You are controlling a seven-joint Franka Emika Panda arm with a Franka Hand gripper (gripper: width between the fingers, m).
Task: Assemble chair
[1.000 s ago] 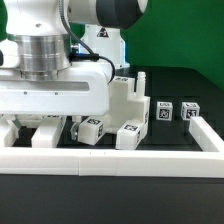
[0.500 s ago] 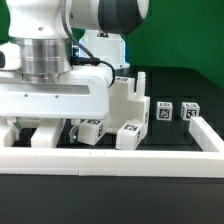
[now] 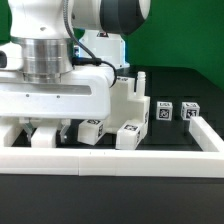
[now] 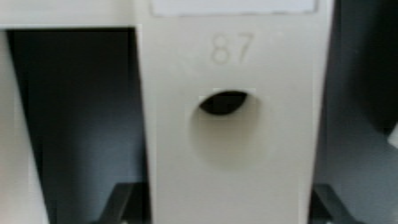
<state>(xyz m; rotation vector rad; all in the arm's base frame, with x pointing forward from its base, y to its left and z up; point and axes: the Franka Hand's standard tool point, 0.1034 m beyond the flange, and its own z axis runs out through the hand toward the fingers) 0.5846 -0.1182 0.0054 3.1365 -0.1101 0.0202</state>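
Note:
My gripper (image 4: 233, 198) fills the exterior view's left (image 3: 45, 128), low over the table. In the wrist view a white chair part (image 4: 235, 120) with a dark round hole and an embossed "87" stands between my dark fingers (image 4: 132, 198), which sit tight against its two edges. Other white chair parts are in the exterior view: a blocky tall piece (image 3: 126, 100), two tagged pieces (image 3: 93, 128) (image 3: 130, 134) in front of it, and two short tagged posts (image 3: 163, 111) (image 3: 187, 112) further to the exterior view's right.
A long low white border rail (image 3: 120, 160) runs along the front of the black table and turns back at the exterior view's right (image 3: 208, 128). A green wall stands behind. My arm hides the table at the exterior view's left.
My gripper's fingers have closed in markedly around the chair part. The loose chair parts have not moved.

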